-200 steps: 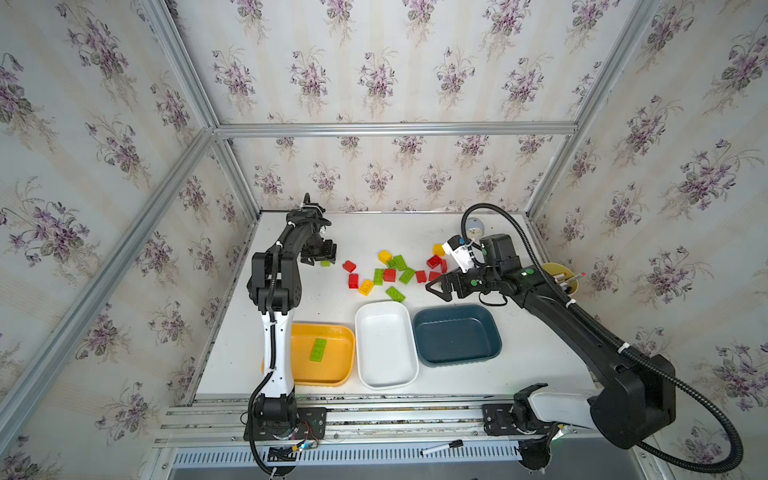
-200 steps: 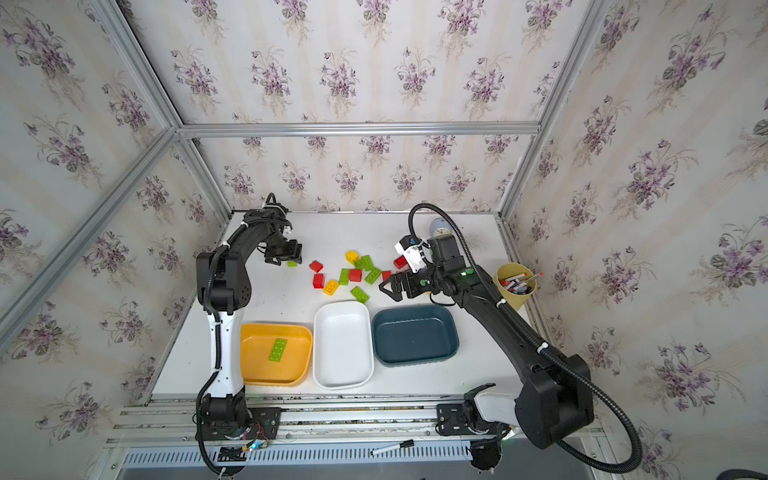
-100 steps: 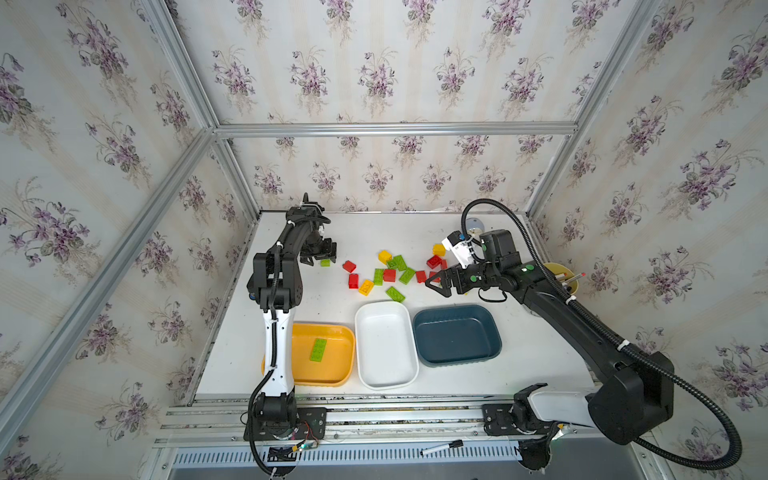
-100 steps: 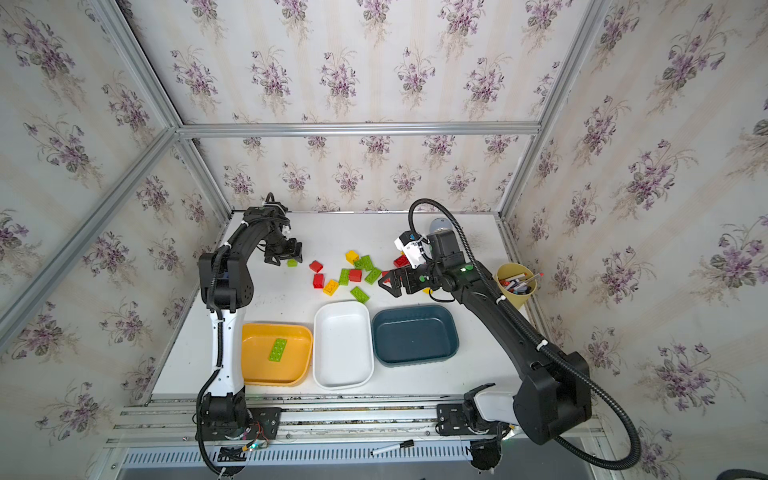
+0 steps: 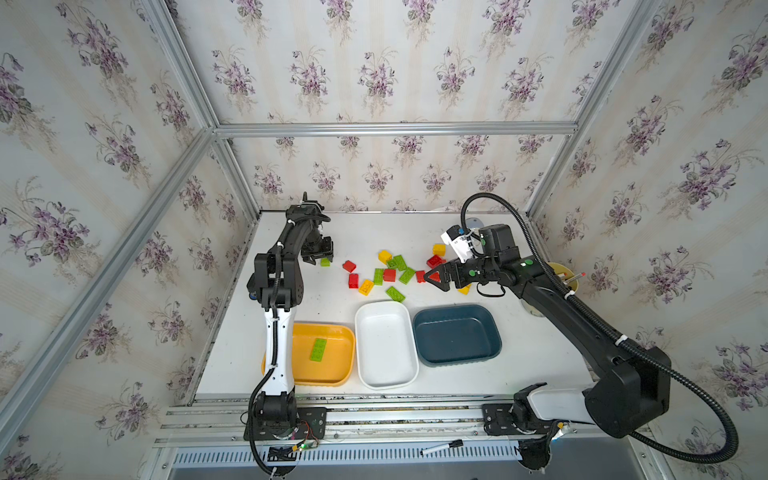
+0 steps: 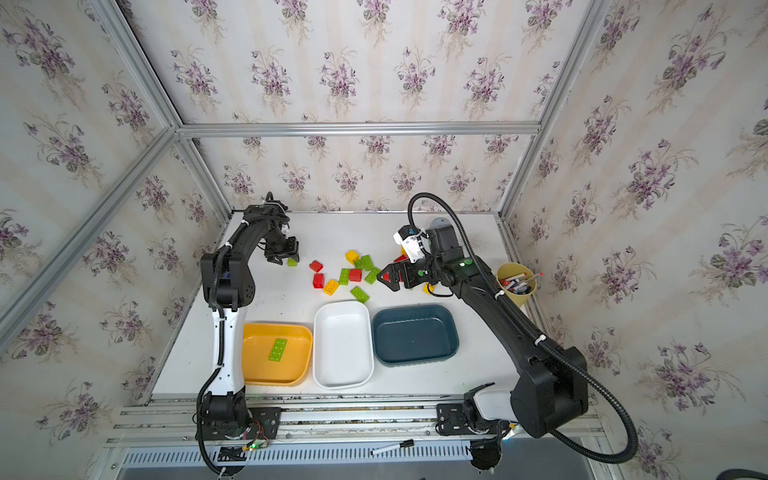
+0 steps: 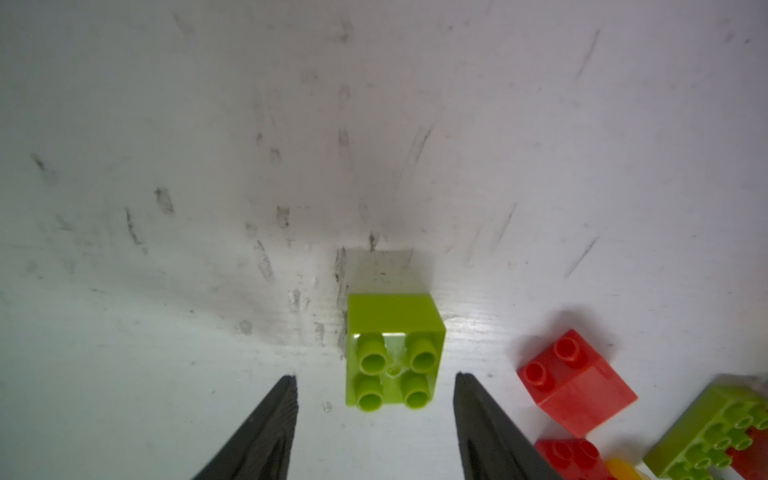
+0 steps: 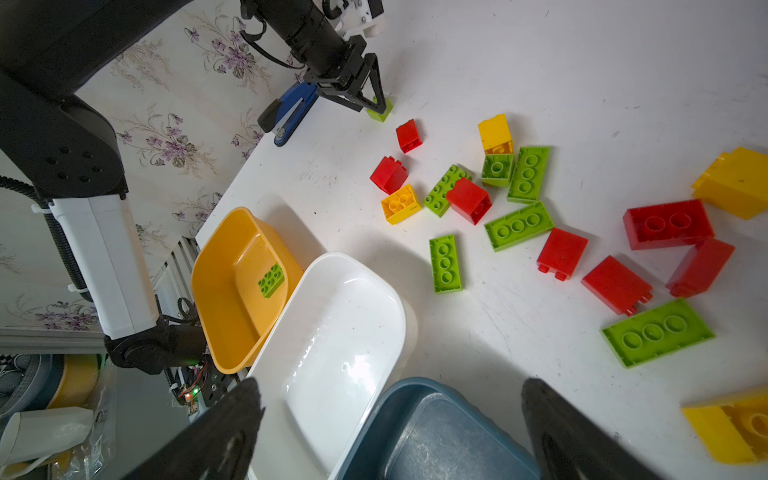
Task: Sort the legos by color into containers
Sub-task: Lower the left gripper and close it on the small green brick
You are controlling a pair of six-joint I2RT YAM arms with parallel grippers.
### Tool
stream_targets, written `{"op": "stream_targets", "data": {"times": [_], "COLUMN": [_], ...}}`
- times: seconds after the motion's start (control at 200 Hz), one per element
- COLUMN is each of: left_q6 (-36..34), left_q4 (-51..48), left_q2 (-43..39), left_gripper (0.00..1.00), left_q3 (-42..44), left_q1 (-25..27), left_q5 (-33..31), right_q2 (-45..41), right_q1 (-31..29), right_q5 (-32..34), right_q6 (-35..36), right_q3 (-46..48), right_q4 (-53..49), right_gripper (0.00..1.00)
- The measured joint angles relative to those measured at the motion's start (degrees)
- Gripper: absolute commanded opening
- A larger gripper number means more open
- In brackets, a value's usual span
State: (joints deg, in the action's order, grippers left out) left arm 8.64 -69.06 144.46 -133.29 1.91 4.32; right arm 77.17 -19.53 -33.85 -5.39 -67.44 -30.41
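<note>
Left claw (image 7: 375, 376) straddles the lime-green square brick (image 7: 392, 353), jaws spread with a gap on either side — nothing pinched yet. That brick sits studs-up on the desk (image 7: 166, 124), apart from the main pile (image 5: 390, 274). Best to close squarely on its two flat sides, brick centred, then lift straight before heading for the orange-yellow tray (image 5: 336, 365), where a green oblong brick (image 5: 319, 349) lies — a skewed pinch could twist it. Right claw (image 5: 434, 279) hangs wide apart, empty, by the red bricks (image 5: 434, 262).

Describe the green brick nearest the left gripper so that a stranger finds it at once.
Look at the far left of the white table, by the left gripper. There lies a small square lime-green brick with four studs, alone, apart from the pile.
</note>
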Motion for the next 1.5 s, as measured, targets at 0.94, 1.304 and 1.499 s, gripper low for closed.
{"op": "stream_targets", "data": {"times": [0.94,1.304,1.499], "left_q6": [-7.7,-8.4,-8.7], "left_q4": [-5.5,-3.8,-1.6], "left_q2": [3.0,3.0,2.6], "left_gripper": [0.76,0.72,0.72], "left_q3": [-1.4,-2.6,-3.0], "left_q1": [0.4,0.4,0.2], "left_q5": [-5.4,-5.2,-4.4], "right_q2": [0.9,1.2,1.2], "right_q1": [0.0,0.0,0.0], "right_q5": [-0.6,-0.6,-0.7], "right_q6": [-2.3,-2.7,-2.7], "right_q3": [-2.2,-2.2,-2.2], "right_q4": [0.3,0.4,0.4], "right_gripper": [1.0,1.0,1.0]}}
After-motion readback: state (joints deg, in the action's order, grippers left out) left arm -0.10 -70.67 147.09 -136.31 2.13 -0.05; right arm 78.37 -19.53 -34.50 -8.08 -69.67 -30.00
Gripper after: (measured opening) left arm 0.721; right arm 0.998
